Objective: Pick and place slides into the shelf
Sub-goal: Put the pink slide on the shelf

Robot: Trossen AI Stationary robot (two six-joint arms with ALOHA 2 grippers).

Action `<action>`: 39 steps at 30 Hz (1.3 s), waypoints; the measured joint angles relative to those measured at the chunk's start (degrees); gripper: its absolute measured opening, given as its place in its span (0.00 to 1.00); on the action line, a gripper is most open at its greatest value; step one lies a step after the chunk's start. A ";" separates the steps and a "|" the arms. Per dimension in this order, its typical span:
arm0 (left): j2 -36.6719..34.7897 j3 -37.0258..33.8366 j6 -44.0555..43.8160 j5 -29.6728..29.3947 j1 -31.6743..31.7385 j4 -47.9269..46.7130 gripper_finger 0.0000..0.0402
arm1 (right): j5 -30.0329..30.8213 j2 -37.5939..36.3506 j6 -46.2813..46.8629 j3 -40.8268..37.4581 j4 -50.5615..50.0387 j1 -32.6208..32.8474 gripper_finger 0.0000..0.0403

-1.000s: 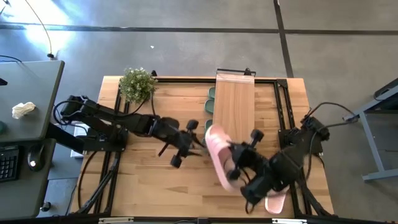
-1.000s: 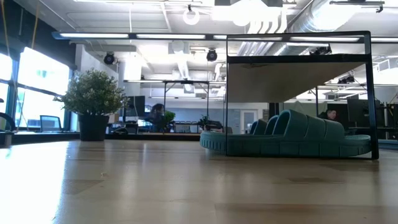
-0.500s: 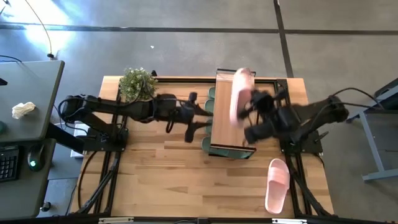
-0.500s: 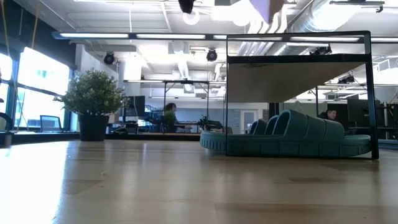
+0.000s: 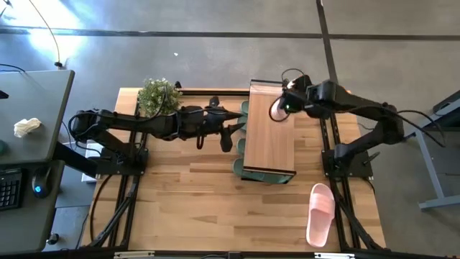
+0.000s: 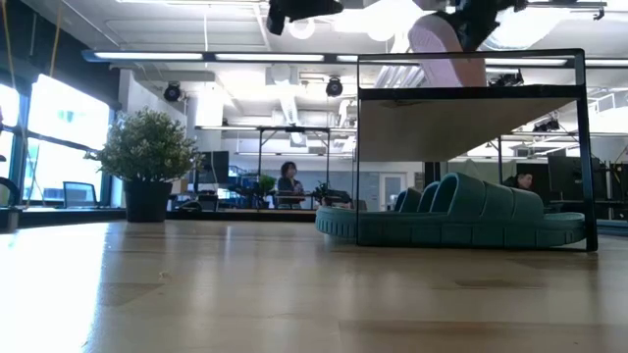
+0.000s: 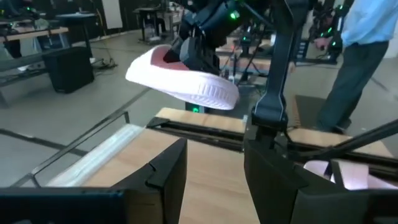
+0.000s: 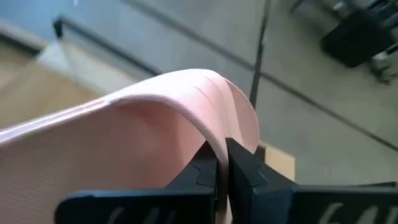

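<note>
— Above the far end of the shelf [image 5: 269, 129], what is the right hand [image 5: 284, 106] carrying?

— A pink slide [image 5: 277, 108]. It hangs in the air over the shelf's top, not touching it. The hand is clenched tight on the slide's strap [image 8: 186, 93]; the wrist view shows both fingers [image 8: 214, 171] pinched together on the strap's edge.

— How would you expect it to handle?

— Light and rubbery, I'd judge. The strap bends in the pinch, so the sole can swing and sag. The ridged strap looks like the best place to take hold; the sole is too wide and flat.

— And the left hand [image 5: 231, 131]?

— Just beside the shelf's left edge, released, fingers apart, holding nothing. It faces the carried slide across the shelf.

— The other slides?

— Green slides [image 6: 461, 218] sit under the shelf top, poking out at its left side. A second pink slide [image 5: 320, 214] lies on the tabletop [image 5: 180, 208], near the shelf's near-right corner.
</note>
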 joint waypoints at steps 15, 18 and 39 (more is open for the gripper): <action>-3.73 0.00 -0.06 0.88 3.86 -12.65 0.36 | -19.71 6.18 -6.49 0.00 1.04 -6.99 0.00; -5.70 0.00 0.19 2.72 5.58 -13.93 0.36 | -20.89 8.33 -5.57 0.07 -0.41 -6.99 0.00; -8.39 0.00 7.86 9.29 12.91 -25.04 0.36 | -22.57 10.57 -6.66 0.11 9.64 -5.33 0.08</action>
